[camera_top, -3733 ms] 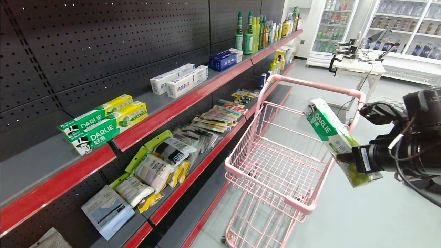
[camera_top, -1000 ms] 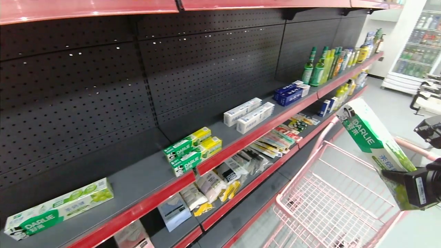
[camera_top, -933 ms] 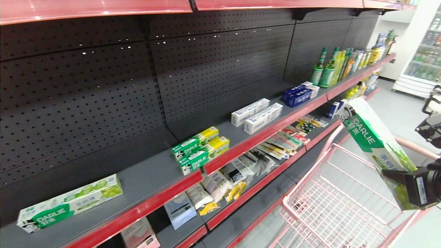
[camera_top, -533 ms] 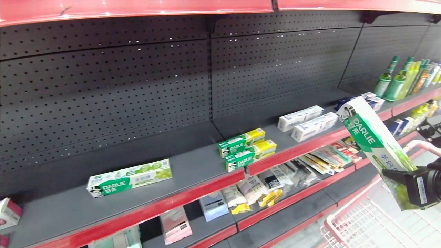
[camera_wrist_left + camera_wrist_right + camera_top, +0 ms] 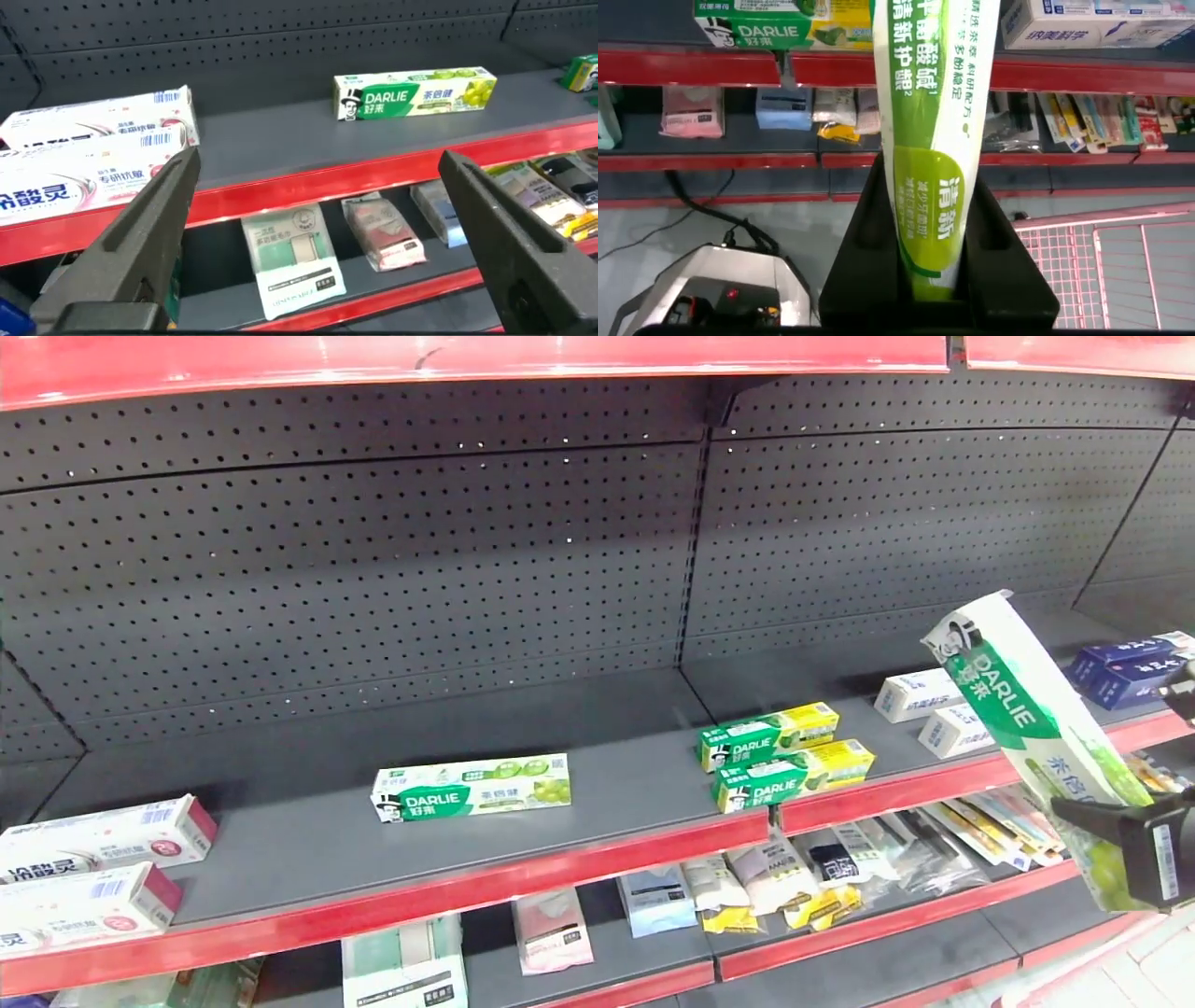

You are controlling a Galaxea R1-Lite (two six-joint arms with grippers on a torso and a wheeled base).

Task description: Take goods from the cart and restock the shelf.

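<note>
A long green-and-white toothpaste box (image 5: 1027, 728) stands tilted in my right gripper (image 5: 1120, 845), out in front of the shelf at the right. The right wrist view has the same box (image 5: 934, 140) clamped between the shut fingers of the right gripper (image 5: 929, 271). A matching box (image 5: 471, 787) lies flat on the grey shelf with the red front edge (image 5: 420, 896). My left gripper (image 5: 318, 233) is open with nothing in it and faces that shelf, and the matching box (image 5: 414, 92) lies beyond it. A corner of the pink cart (image 5: 1102, 271) is below the right gripper.
Two green-and-yellow boxes (image 5: 784, 756) lie to the right of the flat box, and white boxes (image 5: 920, 695) and blue boxes (image 5: 1120, 667) farther right. White-and-red boxes (image 5: 93, 859) sit at the shelf's left end. Packets (image 5: 747, 887) fill the lower shelf. Bare shelf lies around the flat box.
The head view has swung left along the shelf, so the cart has slid out of it and the left-end boxes have come in. The right gripper still holds the box the same way.
</note>
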